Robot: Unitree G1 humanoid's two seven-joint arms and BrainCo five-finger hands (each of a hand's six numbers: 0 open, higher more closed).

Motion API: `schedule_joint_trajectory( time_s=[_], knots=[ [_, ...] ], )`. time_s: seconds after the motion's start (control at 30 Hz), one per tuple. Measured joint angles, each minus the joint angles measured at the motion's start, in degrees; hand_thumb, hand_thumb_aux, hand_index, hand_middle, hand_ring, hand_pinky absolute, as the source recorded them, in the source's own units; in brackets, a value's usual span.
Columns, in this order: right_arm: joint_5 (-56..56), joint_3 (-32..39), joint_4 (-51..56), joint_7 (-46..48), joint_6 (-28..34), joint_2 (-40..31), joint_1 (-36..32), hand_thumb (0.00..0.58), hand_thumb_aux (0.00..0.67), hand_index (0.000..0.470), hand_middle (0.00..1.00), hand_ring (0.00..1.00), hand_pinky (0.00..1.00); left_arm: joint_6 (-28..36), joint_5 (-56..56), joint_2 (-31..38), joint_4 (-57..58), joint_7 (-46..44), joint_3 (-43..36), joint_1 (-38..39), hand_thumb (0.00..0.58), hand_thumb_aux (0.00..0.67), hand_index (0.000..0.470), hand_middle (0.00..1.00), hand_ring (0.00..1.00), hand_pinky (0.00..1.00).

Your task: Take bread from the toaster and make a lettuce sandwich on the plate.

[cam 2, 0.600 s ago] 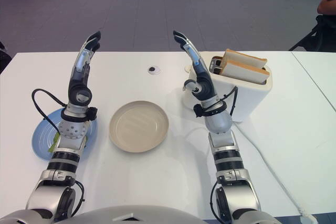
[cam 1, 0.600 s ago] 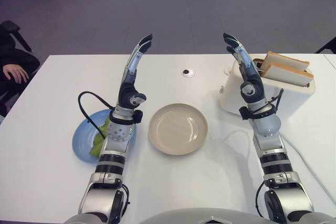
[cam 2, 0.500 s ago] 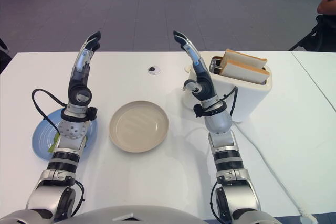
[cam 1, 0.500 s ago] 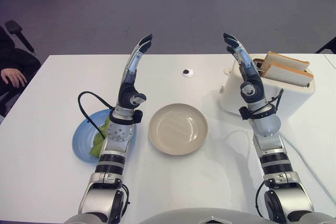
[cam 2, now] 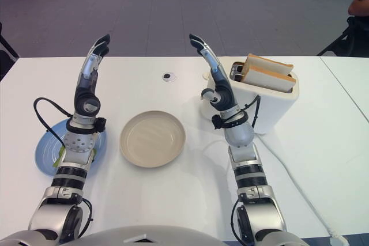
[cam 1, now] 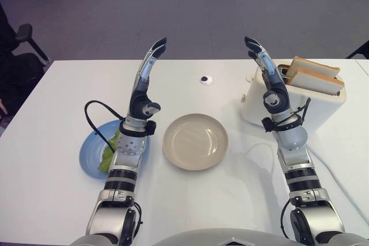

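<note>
Hardly anything has moved since the earlier frames: both hands have stayed in place, and the task's things lie as they did.

Both hands are raised above the white bench (cam 1: 52, 200), fingers stretched straight and close together, pinching nothing. The white toaster (cam 1: 326, 110) stands just to the right of the right fingers, with two bread slices (cam 1: 314, 76) upright in its slots. A beige plate (cam 1: 195, 141), bare, lies between the two hands and nearer the robot than the fingertips. A blue plate (cam 1: 92, 156) sits below and left of the left hand (cam 1: 144, 82), carrying the lettuce (cam 1: 110, 151).

No step looks begun; the first is lifting bread out. That likely calls for the right hand to swing right over the slots, spread its fingers and close on one slice.

From the left eye the lettuce reads as a clear green strip and the right hand overlaps the toaster's end. From the right eye that hand still overlaps the toaster, the forearm covers most of the lettuce, and the toaster's white cord (cam 2: 300, 194) runs toward the near right corner.
</note>
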Motion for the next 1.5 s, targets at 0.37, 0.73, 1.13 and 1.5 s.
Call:
schedule_joint_trajectory(
  time_s=[0.37, 0.73, 1.13, 1.5],
  knots=[
    [-24.4, -15.3, -0.8, -11.5, 11.6, -24.7, 2.4, 0.000, 0.000, 0.000, 0.00, 0.00, 0.00, -0.2, 1.3, 1.1, -0.2, 0.9, 1.8, 0.2, 0.000, 0.000, 0.000, 0.00, 0.00, 0.00],
    [-28.8, -7.0, 9.9, -13.7, 17.5, -31.6, 1.4, 0.580, 0.657, 0.461, 0.00, 0.00, 0.00, -0.2, 1.2, 1.2, -0.2, 0.9, 1.9, 0.2, 0.000, 0.000, 0.000, 0.00, 0.00, 0.00],
    [-24.5, -5.5, 8.6, -13.9, 16.5, -32.1, 1.4, 0.580, 0.670, 0.470, 0.00, 0.00, 0.00, -0.2, 1.2, 1.2, 0.0, 1.0, 1.7, 0.1, 0.000, 0.000, 0.000, 0.00, 0.00, 0.00],
    [-15.7, -11.0, -1.8, -16.8, 11.6, -31.9, 2.2, 0.580, 0.670, 0.470, 1.00, 1.00, 1.00, -0.4, 6.6, 4.4, 0.1, 2.6, 3.4, 0.0, 0.000, 0.000, 0.000, 0.00, 0.00, 0.00]
  ],
)
